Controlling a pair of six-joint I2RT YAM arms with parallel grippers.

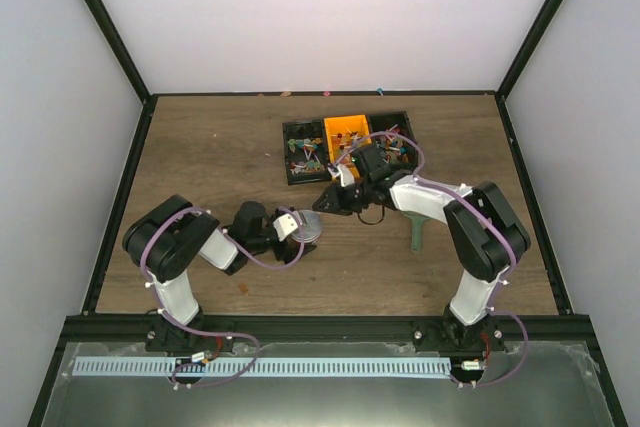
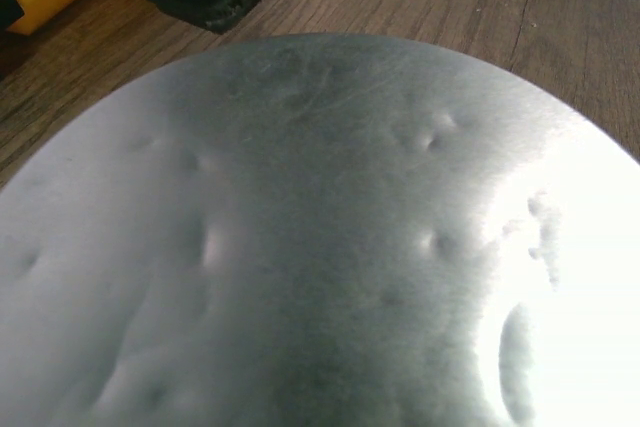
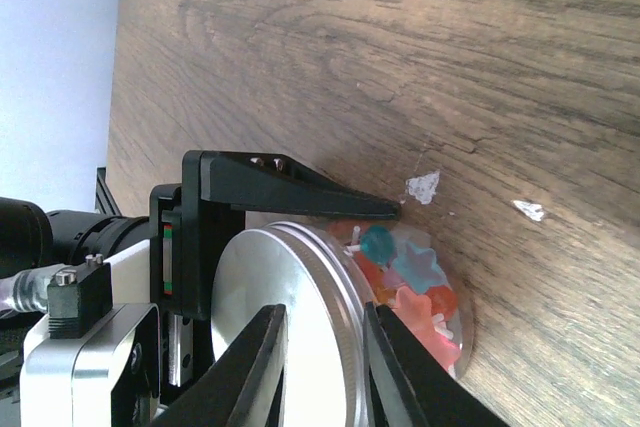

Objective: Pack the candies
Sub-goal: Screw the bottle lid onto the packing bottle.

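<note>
- Capping looks to be the step in hand, as we judge it: a small clear jar (image 3: 445,312) is held upright near the middle of the table (image 1: 210,147), with its silver lid (image 3: 285,317) seated on the mouth
- We cannot tell whether the jar touches the wood
- Candies (image 3: 405,282) in red, blue and pink show through the jar's wall; a further lot of candies (image 1: 305,154) lies in the black tray (image 1: 288,162) toward the table's far edge, beside an orange bin (image 1: 345,131)
- Left gripper (image 1: 306,228) grasps the jar, jaws spread wide around it; one finger (image 3: 300,190) runs along the jar's side, the other is hidden from us, and its own camera shows little but the lid's face
- Right gripper (image 3: 322,313) is part open just beside the lid's rim, not yet gripping it
- Green scoop (image 1: 416,235) lies toward the right edge, apart from both grippers
- Next move, as we read it: the right turns or presses the lid home while the left holds the jar steady against it
- We cannot tell whether the lid is fully tight
</note>
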